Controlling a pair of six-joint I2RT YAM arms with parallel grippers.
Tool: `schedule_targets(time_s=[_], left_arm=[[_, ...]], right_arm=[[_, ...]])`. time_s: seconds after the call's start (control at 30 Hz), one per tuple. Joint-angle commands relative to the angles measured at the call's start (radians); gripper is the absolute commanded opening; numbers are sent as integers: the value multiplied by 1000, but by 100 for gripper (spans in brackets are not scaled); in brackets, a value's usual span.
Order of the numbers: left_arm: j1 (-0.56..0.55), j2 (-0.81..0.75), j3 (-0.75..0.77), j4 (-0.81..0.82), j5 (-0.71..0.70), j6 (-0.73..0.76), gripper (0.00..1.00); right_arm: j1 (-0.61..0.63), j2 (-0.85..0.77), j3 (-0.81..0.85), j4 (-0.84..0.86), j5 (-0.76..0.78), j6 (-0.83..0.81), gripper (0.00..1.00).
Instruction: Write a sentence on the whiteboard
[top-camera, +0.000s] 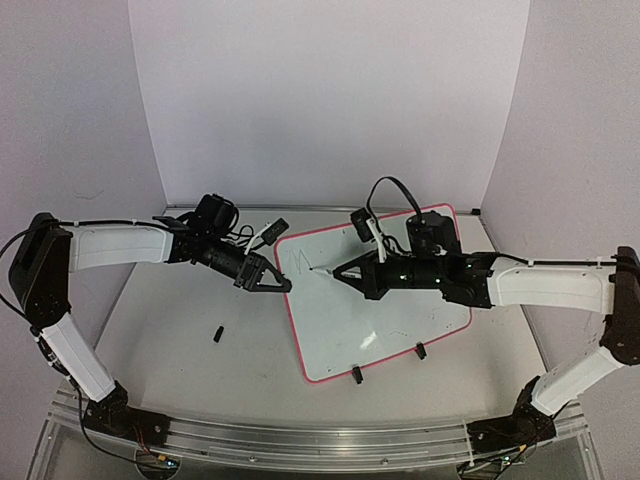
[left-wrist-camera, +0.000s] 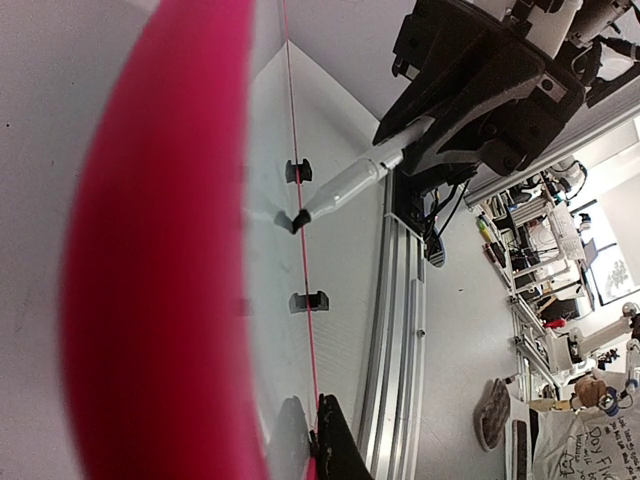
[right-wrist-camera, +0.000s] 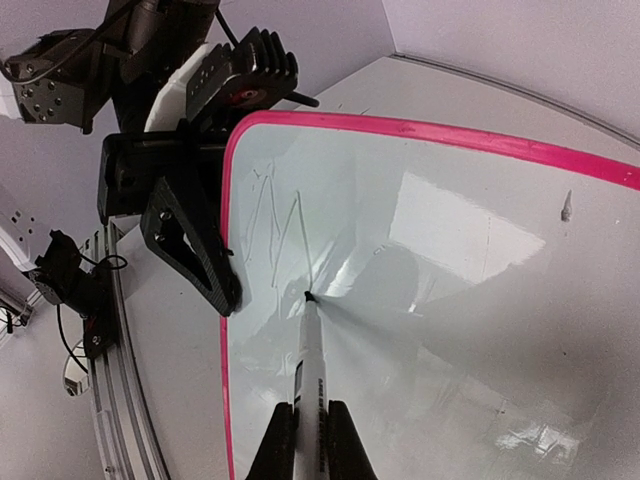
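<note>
Here, the whiteboard (top-camera: 400, 320), white with rounded corners and a pink-red rim, lies under both my grippers. Its long axis runs from my left gripper (top-camera: 280, 284) toward my right gripper (top-camera: 345, 272). Count: one board, one marker (right-wrist-camera: 312, 350), two black clip feet (top-camera: 357, 375), and one small black piece (top-camera: 217, 333) on the surface (top-camera: 170, 330) near my left gripper. The sentence (right-wrist-camera: 285, 235) is a thin zigzag just beyond the marker tip. My left gripper is clamped on the board's rim. My right gripper is closed on the marker, which points toward the left gripper with its tip touching the board.

I see the white plastic marker (top-camera: 328, 270) tip-down on the upper left of the large pink-rimmed whiteboard (top-camera: 400, 330); a small black piece (top-camera: 217, 333) lies left of it.
</note>
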Motion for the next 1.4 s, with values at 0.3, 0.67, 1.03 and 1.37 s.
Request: schedule_targets(time_s=[0.3, 0.67, 1.03, 1.37], left_arm=[[-20, -15, 36, -42, -2, 86, 0], [-20, -6, 35, -43, -2, 86, 0], [-21, -2, 36, -42, 1, 86, 0], [-20, -3, 36, -41, 3, 87, 0]], right_arm=[[-13, -156, -29, -36, 0, 52, 0], [-59, -84, -21, 27, -54, 74, 0], [-59, -38, 2, 65, -38, 74, 0], [-59, 3, 27, 64, -32, 64, 0]])
